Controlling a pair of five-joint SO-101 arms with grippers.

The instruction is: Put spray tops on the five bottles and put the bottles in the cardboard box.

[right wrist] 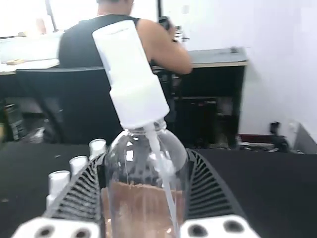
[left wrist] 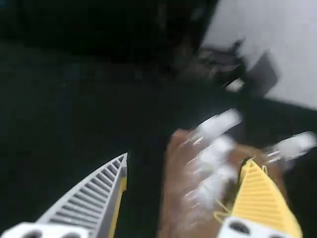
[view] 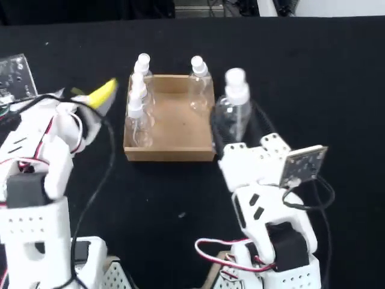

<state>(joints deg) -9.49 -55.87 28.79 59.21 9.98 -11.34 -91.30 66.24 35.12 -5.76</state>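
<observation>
The cardboard box sits mid-table. Three clear bottles with white spray tops stand along its left wall, and another bottle stands at its back right corner. My right gripper is shut on a fifth bottle, upright just outside the box's right wall. In the right wrist view that bottle stands between my black fingers, its spray top tilted slightly. My left gripper hovers left of the box, open and empty, facing the box.
A circuit board is mounted on my left arm. Cables trail from both arm bases near the front edge. Bare table surrounds the box on all sides.
</observation>
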